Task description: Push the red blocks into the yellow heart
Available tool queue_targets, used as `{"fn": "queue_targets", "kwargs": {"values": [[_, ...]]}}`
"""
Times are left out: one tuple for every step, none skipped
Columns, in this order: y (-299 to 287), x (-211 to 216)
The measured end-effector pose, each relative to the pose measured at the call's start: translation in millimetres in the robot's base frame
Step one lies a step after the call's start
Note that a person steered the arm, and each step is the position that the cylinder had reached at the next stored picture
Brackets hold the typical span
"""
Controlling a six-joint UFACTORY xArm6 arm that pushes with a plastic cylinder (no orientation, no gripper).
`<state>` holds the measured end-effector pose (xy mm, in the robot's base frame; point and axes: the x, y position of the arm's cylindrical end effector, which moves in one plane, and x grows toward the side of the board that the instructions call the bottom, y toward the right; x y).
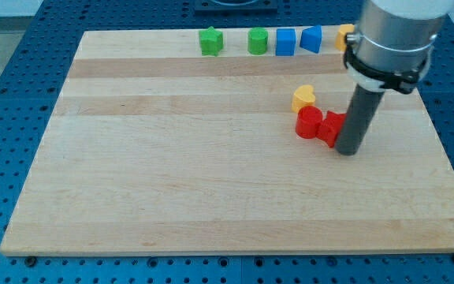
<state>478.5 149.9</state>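
Two red blocks sit side by side right of the board's middle: the left one is rounded, and the right one has a shape I cannot make out. The yellow heart lies just above the left red block, touching or nearly touching it. My tip rests on the board against the right side of the right red block, slightly below it. The rod partly hides that block's right edge.
Along the view's top edge stand a green star, a green round block, a blue square block, a blue wedge-like block and a yellow block partly hidden by the arm. The wooden board lies on a blue perforated table.
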Motion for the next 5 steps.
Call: {"fn": "queue_targets", "kwargs": {"values": [[-2.9,-6.0],[-2.9,-11.1],[-2.9,-24.9],[-2.9,-45.9],[-10.7,-64.0]]}}
